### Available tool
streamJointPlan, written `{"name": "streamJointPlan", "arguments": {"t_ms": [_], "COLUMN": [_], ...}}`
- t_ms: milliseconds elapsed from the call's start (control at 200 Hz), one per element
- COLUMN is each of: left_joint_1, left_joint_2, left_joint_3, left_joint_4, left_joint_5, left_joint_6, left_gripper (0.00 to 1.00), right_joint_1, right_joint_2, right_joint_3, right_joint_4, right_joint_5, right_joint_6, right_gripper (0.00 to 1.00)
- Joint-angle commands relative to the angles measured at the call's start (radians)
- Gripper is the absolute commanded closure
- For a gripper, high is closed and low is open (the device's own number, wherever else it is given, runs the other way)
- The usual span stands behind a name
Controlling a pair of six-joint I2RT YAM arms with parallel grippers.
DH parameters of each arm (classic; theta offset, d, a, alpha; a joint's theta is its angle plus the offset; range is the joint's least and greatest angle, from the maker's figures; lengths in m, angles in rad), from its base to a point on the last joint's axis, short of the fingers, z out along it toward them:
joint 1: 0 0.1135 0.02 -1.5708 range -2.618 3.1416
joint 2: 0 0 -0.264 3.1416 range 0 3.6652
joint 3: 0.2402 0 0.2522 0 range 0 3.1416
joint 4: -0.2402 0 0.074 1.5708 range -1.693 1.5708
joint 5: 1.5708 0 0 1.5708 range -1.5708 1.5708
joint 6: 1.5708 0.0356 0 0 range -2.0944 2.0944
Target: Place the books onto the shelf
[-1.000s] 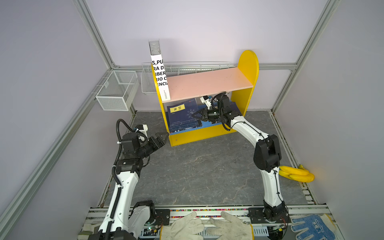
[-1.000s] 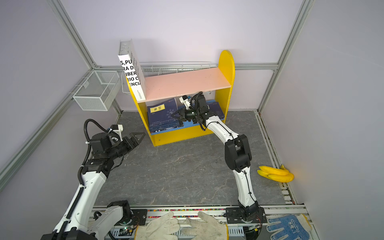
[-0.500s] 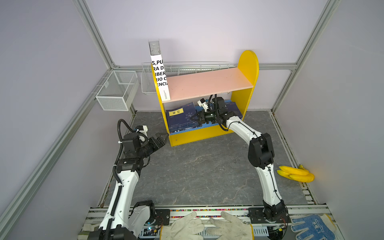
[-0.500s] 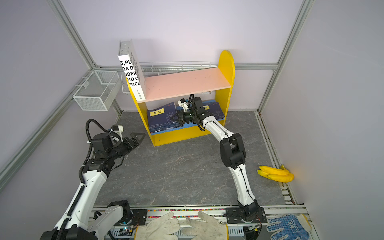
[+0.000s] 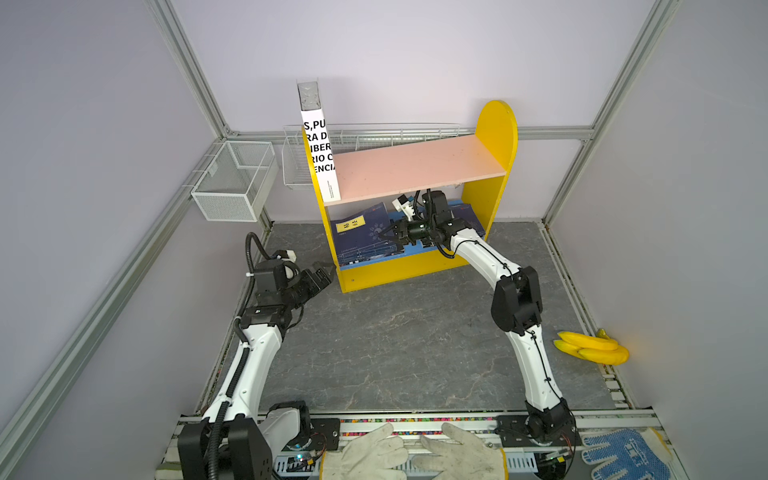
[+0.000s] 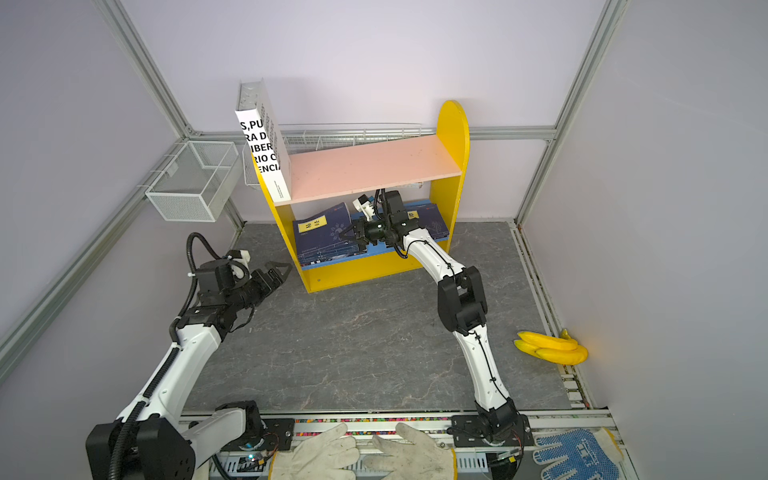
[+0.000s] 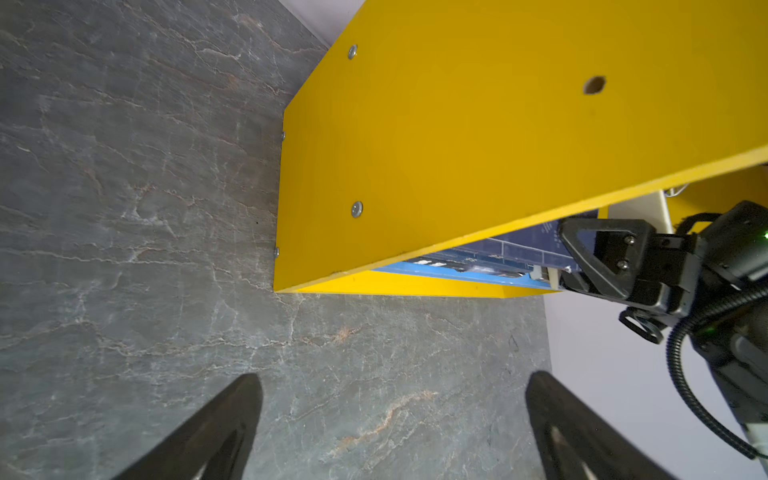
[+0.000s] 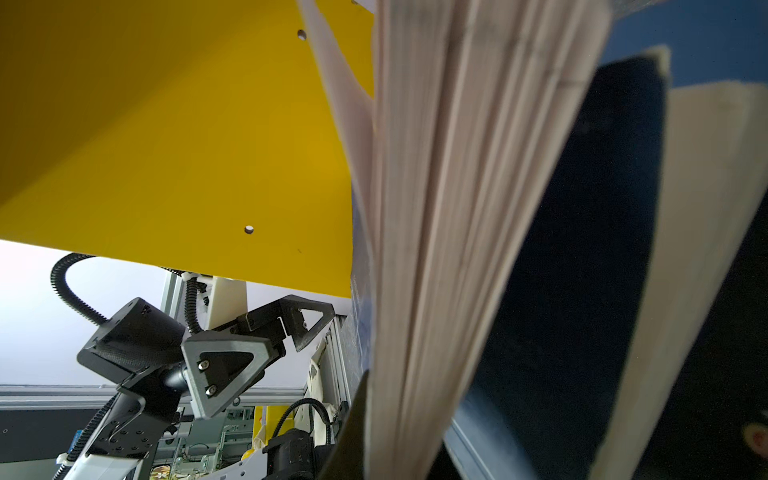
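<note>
The shelf (image 5: 494,137) (image 6: 453,133) stands at the back with its yellow sides, pink upper board and blue lower board. A white book (image 5: 318,145) (image 6: 264,149) with black lettering stands upright at the pink board's left end. Navy books (image 5: 361,241) (image 6: 324,237) lie tilted in the lower tier, with more (image 5: 469,212) at its right. My right gripper (image 5: 390,235) (image 6: 347,235) (image 7: 565,266) reaches into that tier, shut on a navy book whose page edge (image 8: 436,249) fills its wrist view. My left gripper (image 5: 322,276) (image 6: 276,272) (image 7: 390,382) hangs open and empty beside the shelf's left side panel (image 7: 457,124).
White wire baskets (image 5: 232,183) hang on the left wall, and a wire rack (image 5: 374,133) runs behind the shelf. Bananas (image 5: 590,347) lie at the right wall. White gloves (image 5: 415,453) and a blue glove (image 5: 623,457) rest on the front rail.
My right gripper has come down a little inside the lower tier with the navy book. The left gripper's jaws have opened slightly wider; its arm has lowered a little.
</note>
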Motion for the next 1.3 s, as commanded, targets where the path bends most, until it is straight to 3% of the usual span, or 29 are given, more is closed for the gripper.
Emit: {"name": "streamJointPlan", "arguments": {"t_ms": [0, 430, 905, 1295], "left_joint_1": [-0.064, -0.132, -0.154, -0.186], "left_joint_2": [0.037, 0.242, 0.322, 0.367], "left_joint_3": [0.081, 0.132, 0.164, 0.118], "left_joint_4": [0.028, 0.219, 0.241, 0.195], "left_joint_5": [-0.138, -0.25, -0.297, -0.413], "left_joint_6": [0.023, -0.028, -0.028, -0.05], "left_gripper": [0.01, 0.0, 0.0, 0.08], "right_joint_1": [0.013, 0.015, 0.02, 0.028], "right_joint_2": [0.021, 0.054, 0.047, 0.043], "right_joint_3": [0.029, 0.079, 0.042, 0.016], "right_joint_4": [-0.06, -0.162, -0.058, -0.067], "right_joint_5": [0.012, 0.068, 0.102, 0.152], "right_joint_6": [-0.061, -0.125, -0.054, -0.064], "right_gripper": [0.89, 0.88, 0.88, 0.85]}}
